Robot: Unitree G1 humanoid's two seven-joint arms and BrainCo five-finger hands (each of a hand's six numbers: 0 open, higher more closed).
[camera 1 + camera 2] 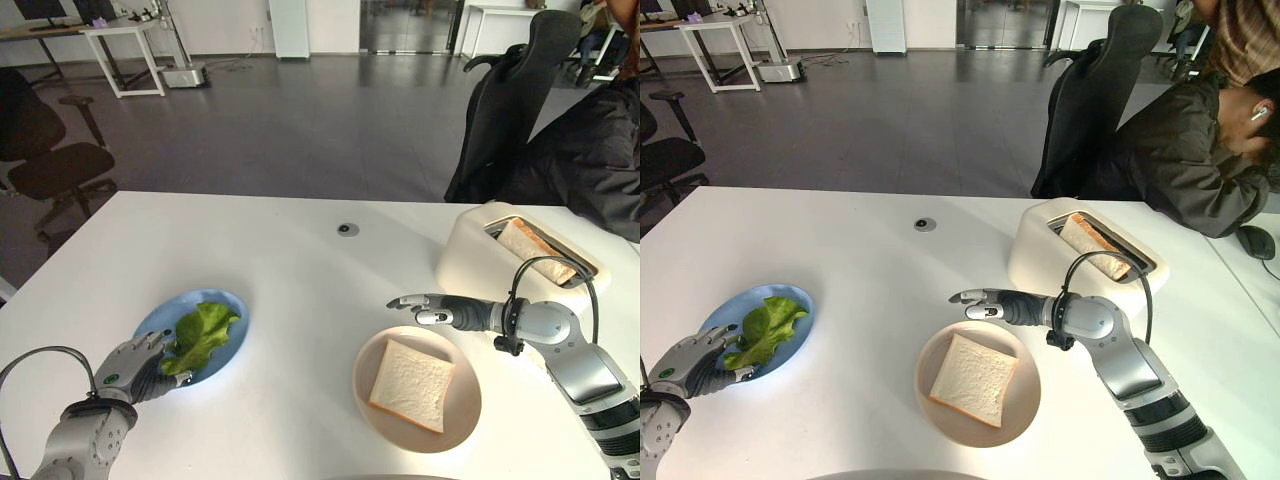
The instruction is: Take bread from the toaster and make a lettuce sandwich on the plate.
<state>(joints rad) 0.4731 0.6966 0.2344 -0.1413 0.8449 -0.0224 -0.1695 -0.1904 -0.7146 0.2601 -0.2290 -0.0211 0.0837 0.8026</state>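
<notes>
A: Left eye view first. Where is the bread?
B: One upright slice (pixel 535 250) stands in the slot of the white toaster (pixel 465 260), at the far right of the white table (pixel 300 270). A flat slice (pixel 412 385) lies on the tan plate (pixel 366 390), which sits just in front of the toaster.
A: And the right hand?
B: The right hand (pixel 440 310) hangs over the far rim of the tan plate, between the flat slice and the toaster. Its fingers are stretched out flat and point to the robot's left. It holds nothing and touches neither slice.
A: The lettuce?
B: The lettuce leaf (pixel 200 335) is on the blue plate (pixel 235 305) at the near left, well apart from the tan plate. The left hand (pixel 135 368) is at that plate's near edge, fingers open at the leaf's near end.
A: Right eye view, then.
B: Same layout. The upright slice (pixel 1095 245) leans a little in its slot, its top above the toaster (pixel 1040 265). The right hand (pixel 990 300) is plainly spread and empty above the tan plate's far edge. The left hand (pixel 685 370) is open beside the lettuce leaf's lower tip. Whether the leaf is lifted off the blue plate or rests on it, I cannot tell from this angle
</notes>
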